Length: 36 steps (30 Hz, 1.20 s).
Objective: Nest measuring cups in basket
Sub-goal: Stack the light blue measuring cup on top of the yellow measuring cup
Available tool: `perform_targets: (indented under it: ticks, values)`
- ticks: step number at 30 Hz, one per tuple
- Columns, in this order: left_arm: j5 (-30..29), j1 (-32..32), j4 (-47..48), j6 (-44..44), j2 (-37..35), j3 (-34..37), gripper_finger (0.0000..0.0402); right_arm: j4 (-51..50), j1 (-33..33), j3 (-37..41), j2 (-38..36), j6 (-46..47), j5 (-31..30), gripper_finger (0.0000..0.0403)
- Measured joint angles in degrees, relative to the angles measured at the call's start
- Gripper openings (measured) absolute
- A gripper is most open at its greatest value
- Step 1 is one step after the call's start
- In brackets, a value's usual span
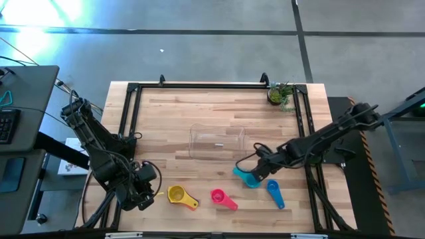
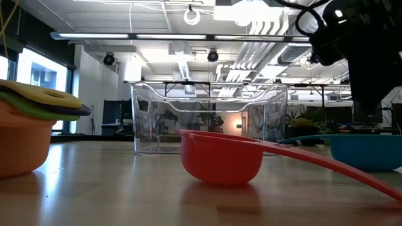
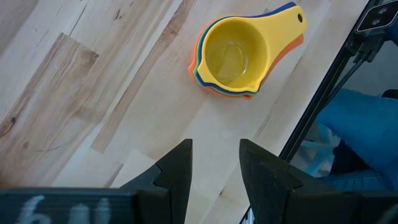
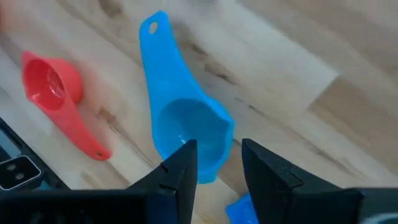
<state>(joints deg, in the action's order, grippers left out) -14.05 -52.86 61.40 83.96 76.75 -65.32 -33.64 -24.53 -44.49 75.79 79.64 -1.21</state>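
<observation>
While the left gripper (image 3: 214,171) waits part-open and empty at lower left of the high view beside a yellow-topped stack of plastic measuring cups (image 1: 179,195), the right gripper (image 4: 217,168) hovers part-open over a teal plastic cup (image 1: 246,176), gripping nothing, below the clear rectangular plastic basket (image 1: 216,142) at centre

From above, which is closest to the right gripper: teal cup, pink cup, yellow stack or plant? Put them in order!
From the right gripper:
1. Teal cup, right beside it.
2. Pink cup, toward the front edge.
3. Yellow stack, farther left.
4. Plant, back corner.
</observation>
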Motion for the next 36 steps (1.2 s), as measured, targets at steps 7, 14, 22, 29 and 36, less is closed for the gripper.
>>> perform_targets:
  ticks: [7,14,22,29,36]
  values:
    - [0.52,0.02,0.01,2.68,0.00,0.00,0.0122,8.54,-1.49,0.00,3.58,-1.11,1.50,0.0119]
    - [2.75,0.01,0.01,4.00,0.00,0.00,0.0122,8.62,-3.45,0.00,3.61,-0.61,-1.51,0.0119]
    - [2.43,0.01,0.00,4.05,-0.01,0.00,0.0122,-1.02,-3.65,-0.07,3.61,1.87,-2.23,0.0119]
    - [2.35,0.02,0.01,4.44,0.00,0.00,0.0122,-0.31,-3.65,0.04,5.63,1.91,-1.52,0.0119]
    - [2.35,0.02,0.01,4.44,-0.02,0.00,0.0122,1.45,-3.63,0.07,9.43,1.39,-0.66,0.0119]
